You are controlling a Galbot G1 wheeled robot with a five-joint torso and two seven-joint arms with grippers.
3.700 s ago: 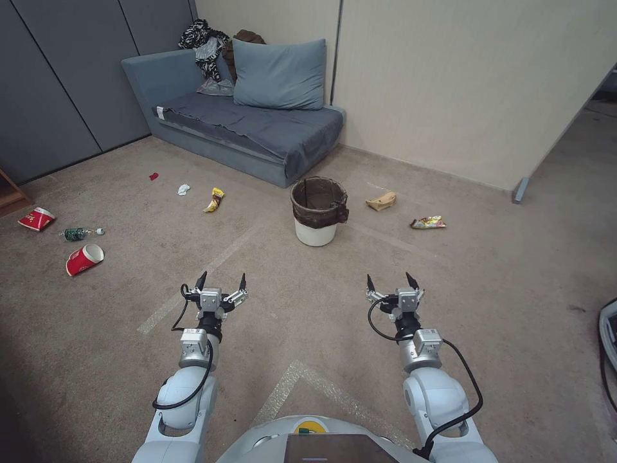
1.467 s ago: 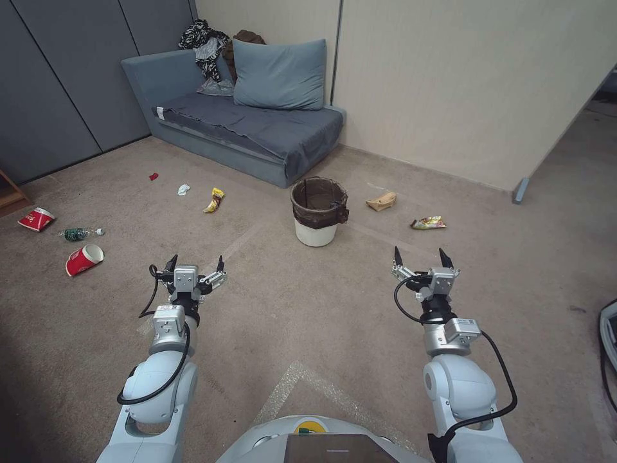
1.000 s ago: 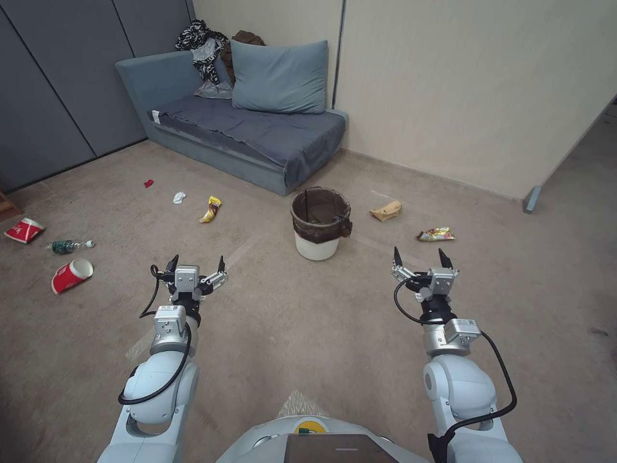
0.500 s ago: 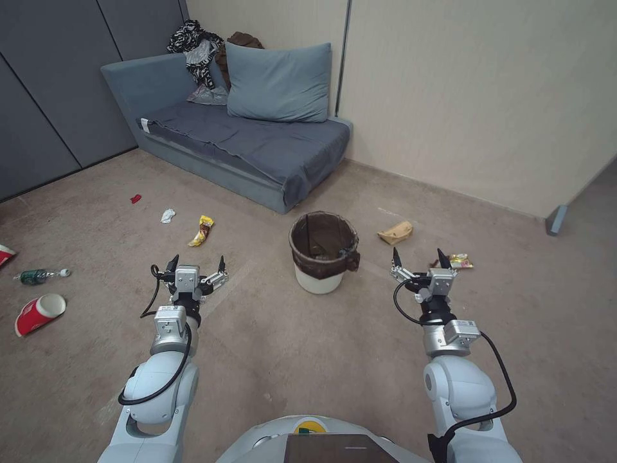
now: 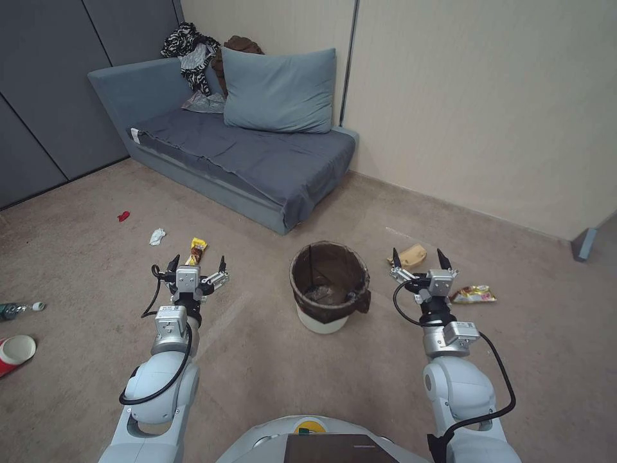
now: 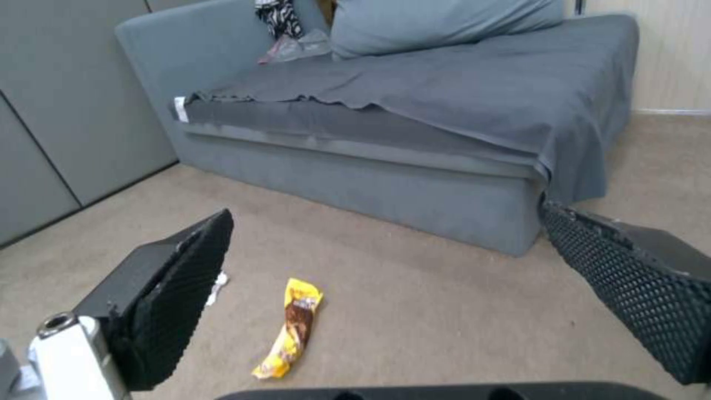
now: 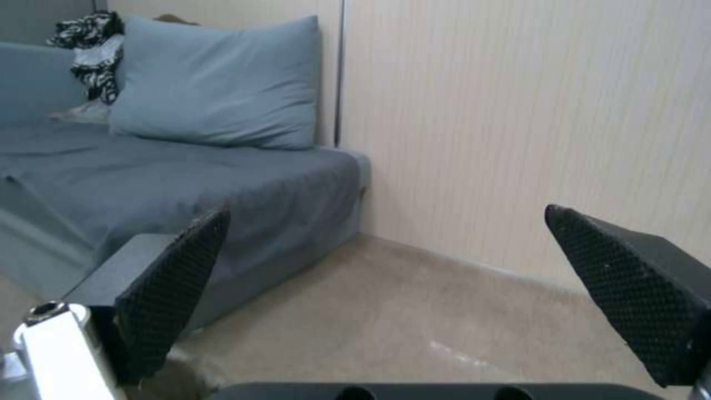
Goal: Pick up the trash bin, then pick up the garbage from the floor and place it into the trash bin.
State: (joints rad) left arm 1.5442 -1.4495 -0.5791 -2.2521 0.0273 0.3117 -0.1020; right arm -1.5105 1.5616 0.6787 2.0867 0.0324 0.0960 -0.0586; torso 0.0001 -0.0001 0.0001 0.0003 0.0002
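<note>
Closer now than half a second ago, the robot has driven up on the trash bin (image 5: 329, 286), which sits lower and larger in the head view while both arms are raised from their earlier pose. Its left gripper (image 5: 196, 264) and right gripper (image 5: 418, 258) hang above the carpet with fingers spread wide, gripping nothing and touching nothing. They flank the bin, kept apart and pointing forward, well clear of its rim. The bin stands upright on the carpet between them, its dark bag folded over the rim, just in front of the grey sofa (image 5: 257, 154). A yellow wrapper (image 6: 290, 328) lies on the floor just beyond the left gripper; a crumpled brown paper bag (image 5: 411, 256) and another wrapper (image 5: 472, 294) lie near the right one. A red cup (image 5: 13, 354) and a bottle (image 5: 16, 310) lie well off to the left.
</note>
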